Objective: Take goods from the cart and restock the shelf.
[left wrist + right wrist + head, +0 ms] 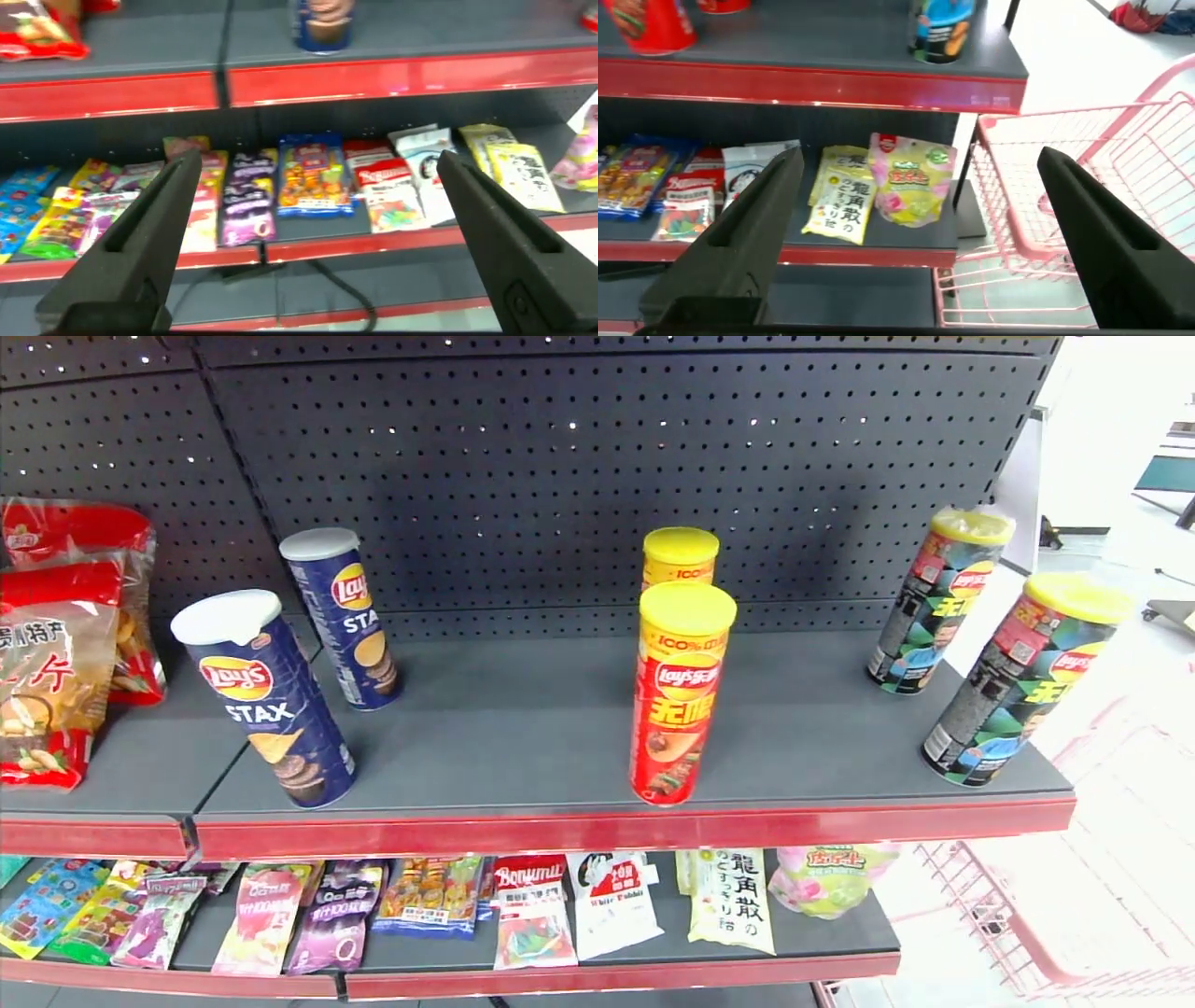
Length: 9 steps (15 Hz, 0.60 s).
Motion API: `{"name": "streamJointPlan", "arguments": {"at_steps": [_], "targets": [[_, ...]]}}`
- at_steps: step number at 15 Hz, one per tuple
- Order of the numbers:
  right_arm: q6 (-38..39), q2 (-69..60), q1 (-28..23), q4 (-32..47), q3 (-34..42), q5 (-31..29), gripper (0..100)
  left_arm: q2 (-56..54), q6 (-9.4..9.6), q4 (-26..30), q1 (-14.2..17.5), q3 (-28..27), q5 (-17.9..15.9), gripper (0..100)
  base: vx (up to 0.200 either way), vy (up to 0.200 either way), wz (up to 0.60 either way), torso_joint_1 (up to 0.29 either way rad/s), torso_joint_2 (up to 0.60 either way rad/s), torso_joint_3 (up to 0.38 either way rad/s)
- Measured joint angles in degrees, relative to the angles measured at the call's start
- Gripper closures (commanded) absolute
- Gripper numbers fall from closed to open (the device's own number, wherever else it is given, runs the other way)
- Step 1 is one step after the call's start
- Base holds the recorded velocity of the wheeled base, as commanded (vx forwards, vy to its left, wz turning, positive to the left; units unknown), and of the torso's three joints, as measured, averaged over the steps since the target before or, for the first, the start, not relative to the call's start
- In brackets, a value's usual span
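The grey shelf (560, 728) with a red front edge holds two blue chip cans (266, 695) at the left, two red and yellow cans (677, 695) in the middle and two dark cans with yellow lids (1022, 681) at the right. A pink wire cart (1083, 177) stands to the right of the shelf, also seen as the cart (1018, 933). My left gripper (318, 243) is open in front of the lower shelf, holding nothing. My right gripper (920, 233) is open too, low between the lower shelf's right end and the cart.
Red snack bags (61, 635) fill the upper shelf's far left. The lower shelf (607, 971) carries a row of flat candy packets (313, 177), among them a green pouch (910, 177) at its right end. Bare shelf lies between the can groups.
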Motion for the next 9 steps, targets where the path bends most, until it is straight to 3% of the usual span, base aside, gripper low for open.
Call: {"name": "streamJointPlan", "arguments": {"at_steps": [4, 9], "targets": [[0.00, 0.00, 0.00, 0.00, 0.00, 0.16, 0, 0.00, 0.00, 0.00, 0.00, 0.00, -0.06, 0, 0.000, -0.200, 0.00, 0.002, 0.00, 0.004], [0.06, 0.00, -0.11, -0.13, 0.00, 0.20, 0, 0.00, -0.06, 0.02, -0.10, 0.00, -0.11, 0, 0.000, 0.000, 0.00, 0.000, 0.00, 0.000]]}}
